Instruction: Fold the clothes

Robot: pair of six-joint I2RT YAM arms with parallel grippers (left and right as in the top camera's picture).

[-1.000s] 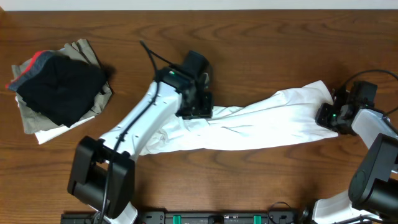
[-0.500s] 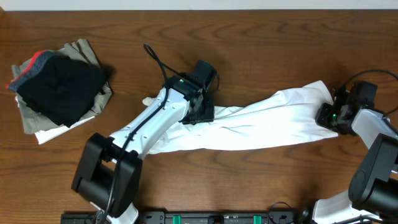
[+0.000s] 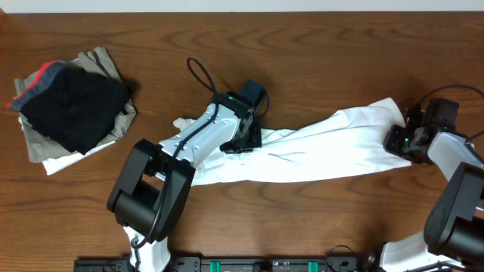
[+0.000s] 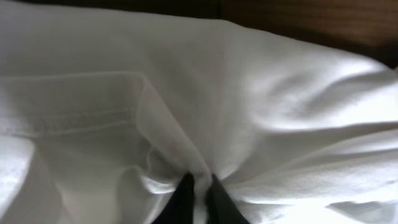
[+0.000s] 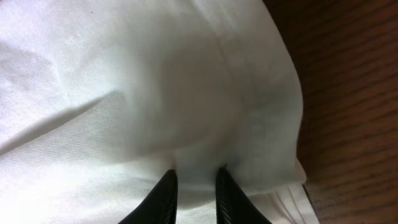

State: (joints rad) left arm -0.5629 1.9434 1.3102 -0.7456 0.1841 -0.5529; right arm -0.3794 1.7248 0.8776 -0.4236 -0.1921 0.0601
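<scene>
A: Where's the white garment (image 3: 325, 155)?
B: Stretched across the table (image 3: 318, 45), between both arms.
A: Jaws?
B: Only the left closed on it: left gripper (image 4: 198, 190) pinches a fold mid-cloth, right gripper (image 5: 194, 183) rests part open on the hemmed far end.

hand (image 4: 198, 193) pinching white cloth (image 4: 267, 118), hem fold

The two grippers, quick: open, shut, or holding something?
Left gripper: closed, pinching a fold of the long white cloth garment.
Right gripper: part open at that garment's hemmed end.
</scene>
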